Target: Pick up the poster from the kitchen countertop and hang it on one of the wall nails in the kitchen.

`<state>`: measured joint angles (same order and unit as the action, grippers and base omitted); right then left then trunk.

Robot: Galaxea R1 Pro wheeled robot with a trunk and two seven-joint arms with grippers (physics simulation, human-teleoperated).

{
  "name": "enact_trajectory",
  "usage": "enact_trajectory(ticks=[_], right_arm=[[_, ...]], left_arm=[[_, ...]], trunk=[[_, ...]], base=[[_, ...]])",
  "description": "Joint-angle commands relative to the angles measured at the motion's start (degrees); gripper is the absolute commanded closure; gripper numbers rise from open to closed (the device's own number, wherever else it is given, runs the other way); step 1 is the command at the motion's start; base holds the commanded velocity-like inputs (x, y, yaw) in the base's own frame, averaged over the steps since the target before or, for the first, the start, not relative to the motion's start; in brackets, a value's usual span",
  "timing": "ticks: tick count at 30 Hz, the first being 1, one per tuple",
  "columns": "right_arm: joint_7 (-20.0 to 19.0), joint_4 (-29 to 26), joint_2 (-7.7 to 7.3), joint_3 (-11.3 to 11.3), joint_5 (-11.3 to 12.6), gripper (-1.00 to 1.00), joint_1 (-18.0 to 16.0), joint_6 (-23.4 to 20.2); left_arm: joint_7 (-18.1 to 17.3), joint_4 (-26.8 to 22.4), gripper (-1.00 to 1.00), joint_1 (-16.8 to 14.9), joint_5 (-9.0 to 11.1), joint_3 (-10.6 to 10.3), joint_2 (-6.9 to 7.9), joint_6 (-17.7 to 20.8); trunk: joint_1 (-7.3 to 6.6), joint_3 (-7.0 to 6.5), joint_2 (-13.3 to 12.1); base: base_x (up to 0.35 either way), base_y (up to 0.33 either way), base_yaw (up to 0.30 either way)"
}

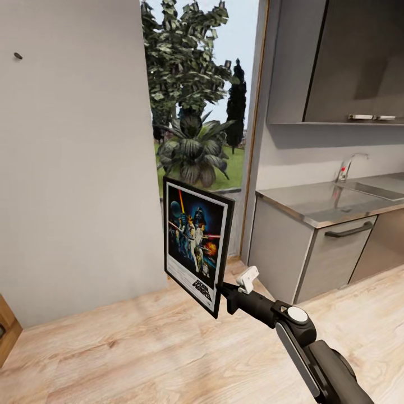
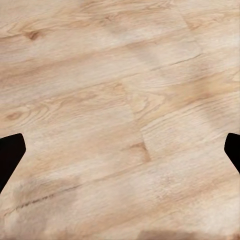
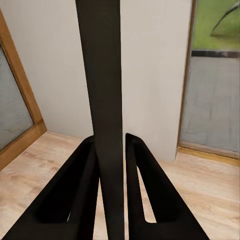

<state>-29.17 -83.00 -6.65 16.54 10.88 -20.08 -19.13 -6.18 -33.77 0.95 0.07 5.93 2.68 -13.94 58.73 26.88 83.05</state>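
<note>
Black frame clamped edge-on between the right gripper's (image 3: 116, 165) fingers: the poster (image 1: 195, 244) stands upright off the end of the right arm, long axis vertical, printed face turned toward the robot and a little to its left. From that gripper the nail (image 1: 18, 55) lies well up and to the left, a dark speck high on the grey wall (image 1: 78, 185), far above the poster's top edge. So the coming move looks like a long lift and a swing left toward the wall. The right arm is the one to do it; the left gripper (image 2: 120, 155) hangs over the wood floor (image 2: 115, 100), fingers spread wide, holding nothing. The countertop (image 1: 314, 205) lies to the right, with the poster already off it.
</note>
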Motion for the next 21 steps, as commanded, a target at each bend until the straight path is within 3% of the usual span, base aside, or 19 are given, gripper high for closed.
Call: enact_trajectory(ticks=[1,8,21], right_arm=[[0.0,-0.06,-0.03,0.05,0.72,1.0,-0.05,-0.54],[0.06,-0.06,-0.03,0.07,0.72,1.0,-0.05,-0.49],[0.08,-0.06,-0.03,0.07,0.72,1.0,-0.05,-0.47]], left_arm=[[-0.5,-0.07,-1.0,0.01,0.0,0.31,-0.04,-0.03],[-0.5,-0.07,-1.0,0.01,-0.02,0.29,-0.04,0.05],[-0.5,-0.07,-1.0,0.01,-0.02,0.31,-0.04,0.05]], trunk=[[0.0,0.05,0.03],[0.0,0.05,0.03],[0.0,0.05,0.03]], base=[[0.0,0.0,0.01],[0.0,0.096,0.045],[0.0,0.058,0.263]])
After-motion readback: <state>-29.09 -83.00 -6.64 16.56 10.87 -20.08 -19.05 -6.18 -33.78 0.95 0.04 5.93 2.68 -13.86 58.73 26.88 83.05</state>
